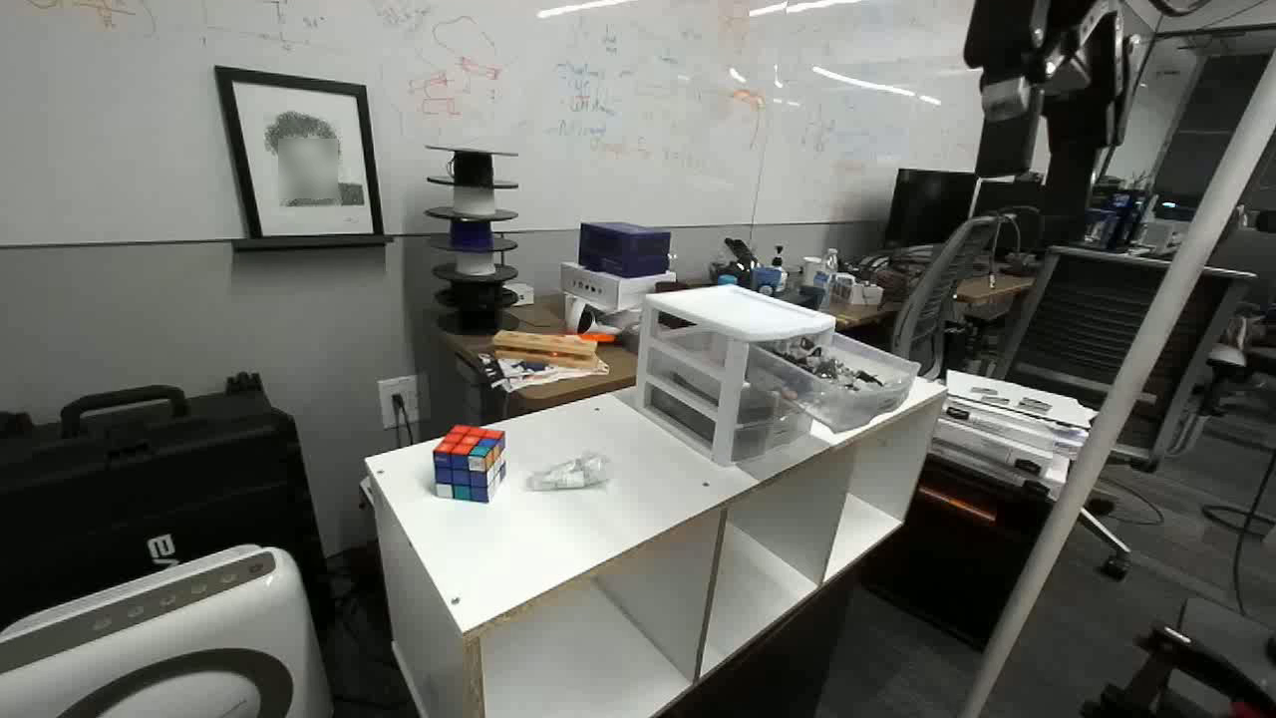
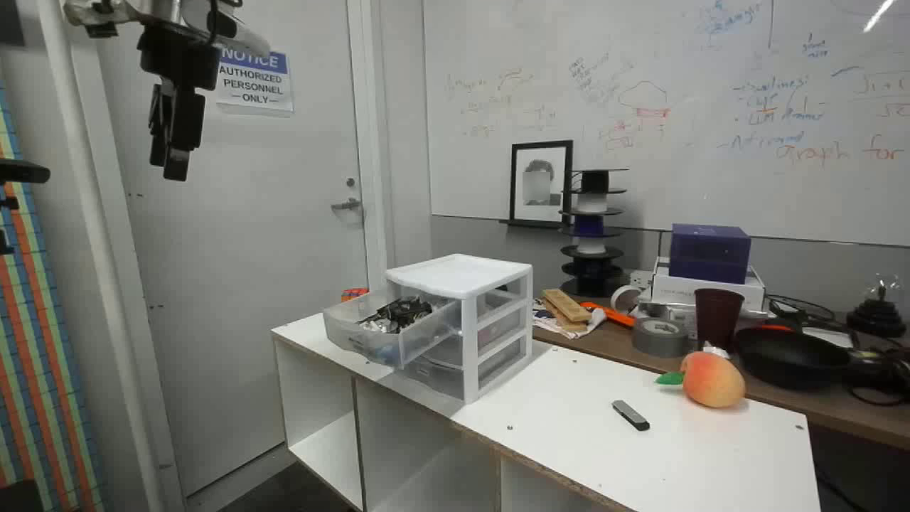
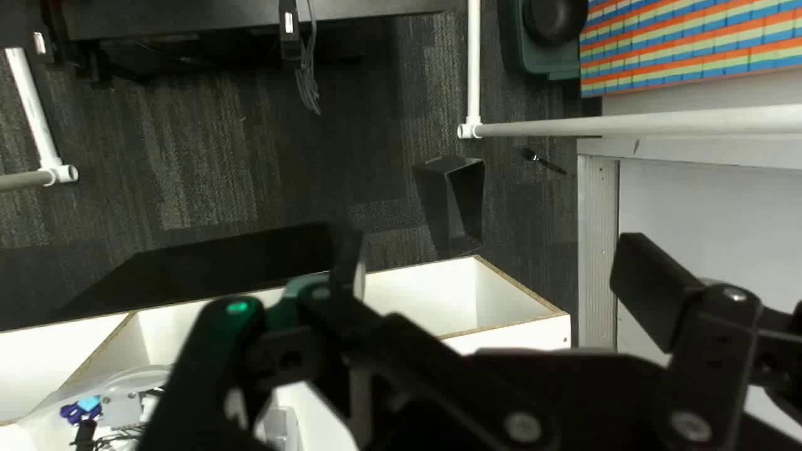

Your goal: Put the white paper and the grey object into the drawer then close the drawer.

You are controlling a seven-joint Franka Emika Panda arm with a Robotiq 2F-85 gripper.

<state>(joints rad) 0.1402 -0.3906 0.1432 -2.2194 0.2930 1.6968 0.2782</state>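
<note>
The white paper point(image 1: 570, 472), a crumpled whitish scrap, lies on top of the white cubby shelf. In the other exterior picture it is hidden behind the drawer unit. The grey object point(image 2: 630, 414), small and bar-shaped with a dark end, lies on the other side of the unit. The top drawer point(image 1: 865, 411) is pulled out and holds dark and silver bits. It also shows in an exterior view point(image 2: 352, 343) and at the lower left of the wrist view point(image 3: 143, 374). My gripper point(image 2: 168, 169) hangs high, away from all of these. In the wrist view its fingers point(image 3: 492, 266) are wide apart with nothing between them.
A Rubik's cube point(image 1: 470, 464) stands beside the paper. A peach point(image 2: 713, 380) lies by the grey object. The drawer unit point(image 2: 466, 274) stands on the cubby shelf point(image 1: 558, 538). A pale pole point(image 1: 1126, 399) rises near the arm. A cluttered desk point(image 2: 643, 359) stands behind.
</note>
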